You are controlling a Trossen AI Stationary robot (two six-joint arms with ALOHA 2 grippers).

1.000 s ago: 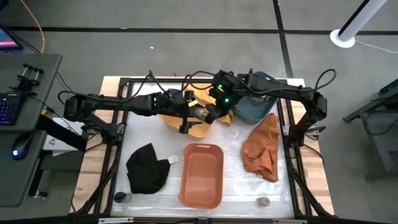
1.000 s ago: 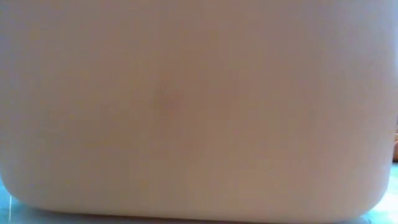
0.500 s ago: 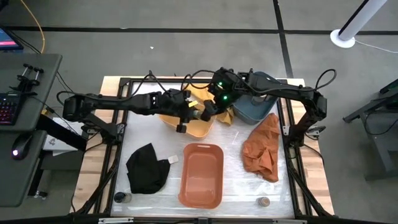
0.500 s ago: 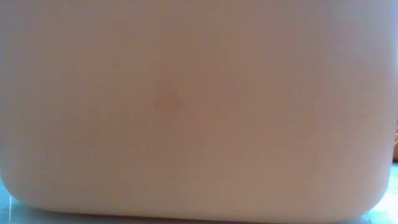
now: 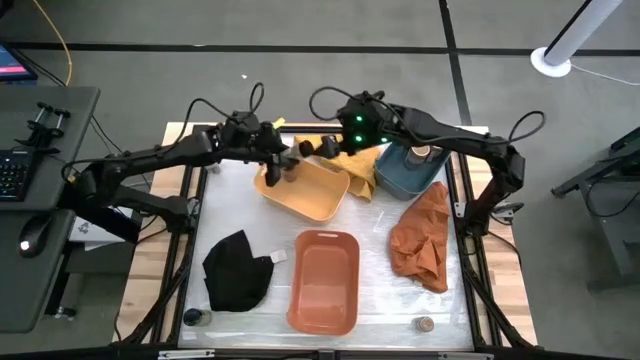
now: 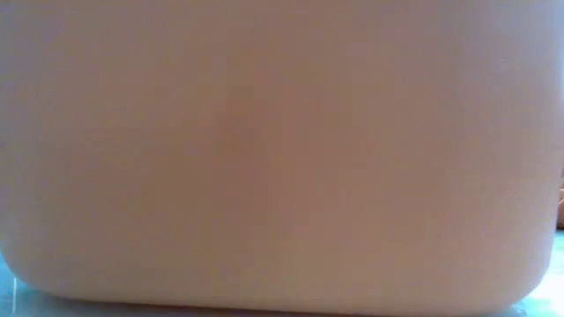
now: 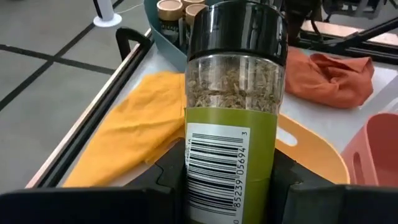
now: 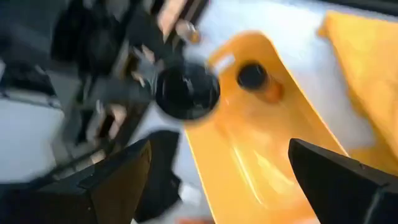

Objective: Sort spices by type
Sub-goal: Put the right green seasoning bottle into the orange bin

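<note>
My left gripper [image 5: 282, 163] is over the far left end of the yellow tub [image 5: 303, 192], shut on a slim spice jar [image 7: 230, 112] with a black cap, dried herbs and a green barcode label. My right gripper [image 5: 318, 148] hovers open just to its right, over the tub's far rim. In the right wrist view its fingers stand wide apart around nothing, and a second dark jar [image 8: 254, 76] rests in the yellow tub. Tan-topped jars [image 7: 169, 9] stand in the blue tub [image 5: 408, 172]. Two more jars [image 5: 195, 317] [image 5: 424, 323] stand by the near edge. My left gripper pinches the jar's lower, labelled body [image 7: 208, 180] between its two fingers [image 7: 163, 186], one on each side. The black cap [image 7: 236, 28] stands clear beyond the fingertips. The jar's base is hidden by the gripper, but the jar is held up clear of the tub.
An orange tub [image 5: 323, 280] sits at the near middle, and its wall fills the whole low view. A black cloth [image 5: 238, 270] lies near left, an orange cloth [image 5: 422, 240] on the right, and a yellow cloth [image 5: 355, 165] between the yellow and blue tubs.
My left gripper, with the jar, has drawn back from the middle of the yellow tub toward its far left end and risen. My right gripper has moved left and toward the far edge, away from the tub's right end.
</note>
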